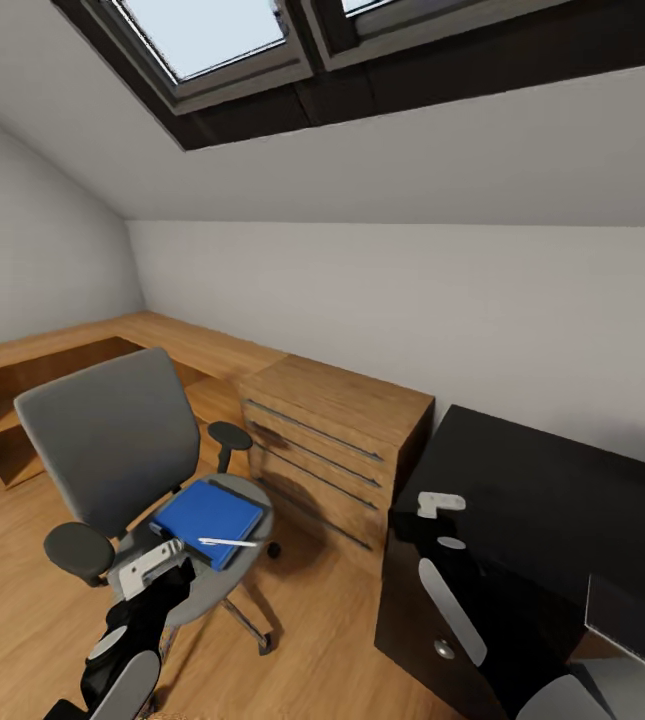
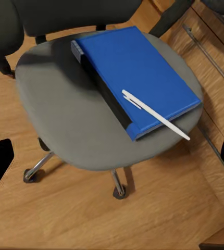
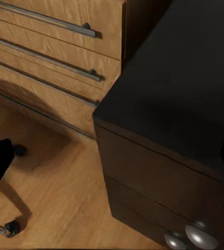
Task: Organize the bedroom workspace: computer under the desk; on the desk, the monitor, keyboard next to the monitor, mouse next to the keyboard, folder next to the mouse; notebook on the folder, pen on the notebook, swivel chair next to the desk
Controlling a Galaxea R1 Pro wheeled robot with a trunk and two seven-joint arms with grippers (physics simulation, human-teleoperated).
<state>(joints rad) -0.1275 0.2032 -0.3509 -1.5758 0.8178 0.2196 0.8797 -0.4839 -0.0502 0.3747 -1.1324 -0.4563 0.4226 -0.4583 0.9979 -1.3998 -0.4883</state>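
My left gripper (image 1: pixel 152 565) over the swivel chair (image 1: pixel 112 440) at lower left, can't tell if open, pen (image 2: pixel 154 114) lying on blue folder (image 2: pixel 138 73) on the seat, right gripper (image 1: pixel 440 505) above the black desk (image 1: pixel 552 500), can't tell either.

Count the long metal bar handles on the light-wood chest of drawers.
4, stacked down the light-wood chest of drawers front: top long metal bar handle, second, third, lowest. None look hidden.
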